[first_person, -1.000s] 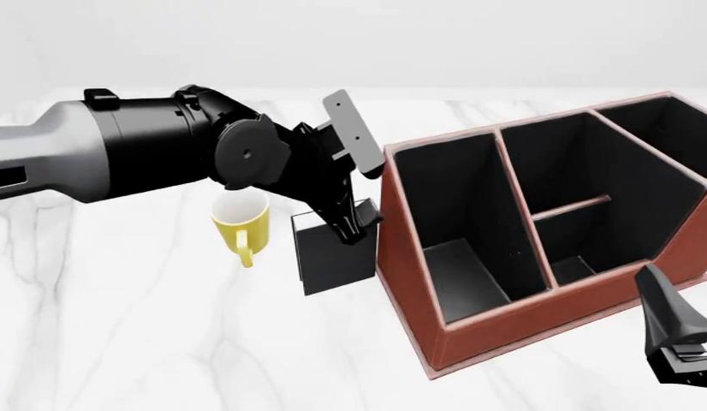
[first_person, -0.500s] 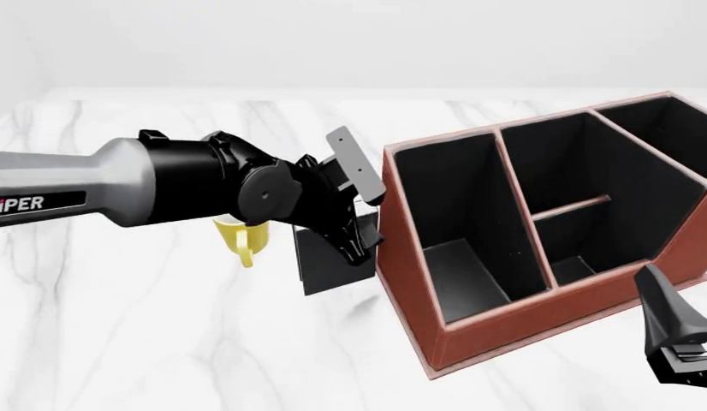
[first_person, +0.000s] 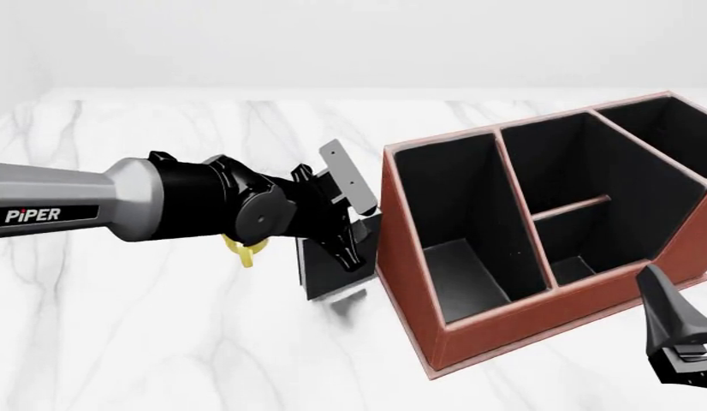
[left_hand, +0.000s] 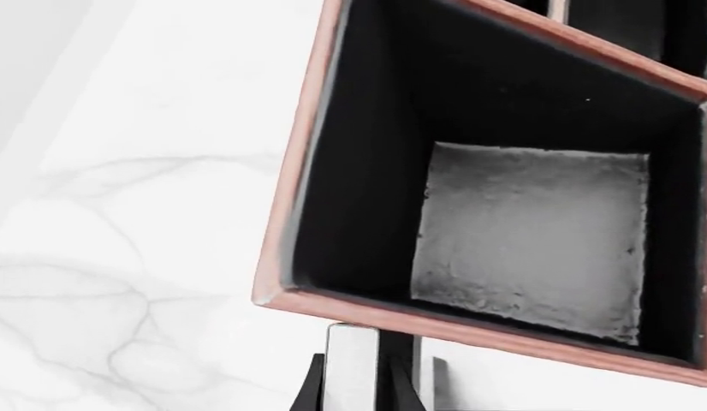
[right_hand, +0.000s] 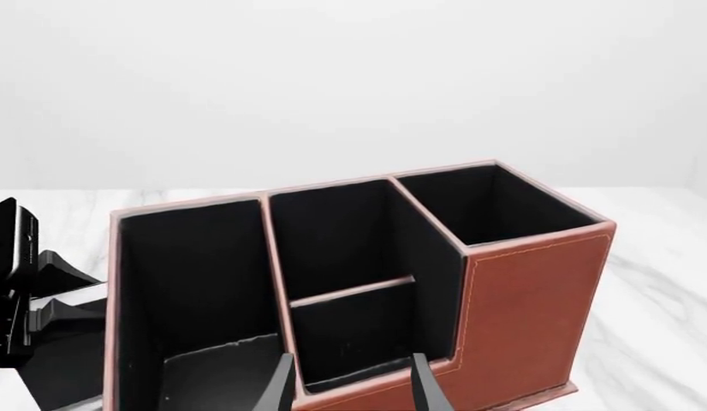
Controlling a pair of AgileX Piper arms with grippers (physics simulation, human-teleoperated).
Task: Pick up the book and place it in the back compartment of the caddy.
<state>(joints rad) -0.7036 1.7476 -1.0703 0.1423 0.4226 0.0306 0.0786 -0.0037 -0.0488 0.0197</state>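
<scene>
The black book (first_person: pixel 330 278) stands upright just left of the reddish-brown caddy (first_person: pixel 490 330). My left gripper (first_person: pixel 351 248) is shut on its top edge. In the left wrist view the book's white page edge (left_hand: pixel 351 364) shows between the fingers of the left gripper (left_hand: pixel 356 392). The back compartment (first_person: pixel 576 261) is the small cell on the far side of the low divider, behind the caddy's lowest wall. In the right wrist view the back compartment (right_hand: pixel 353 338) lies past my right gripper (right_hand: pixel 351 390), which is open. That right gripper (first_person: pixel 679 347) hangs at the caddy's near right corner.
A yellow mug (first_person: pixel 245 253) stands left of the book, mostly hidden behind my left arm. The caddy's long narrow cell (first_person: pixel 456 248) is the one nearest the book. The white marble table (first_person: pixel 159 342) stretches to the left and front.
My left arm has dropped lower and now covers most of the mug. The book has shifted slightly toward the caddy, and a small shadow now shows under its near corner. The right arm has not moved.
</scene>
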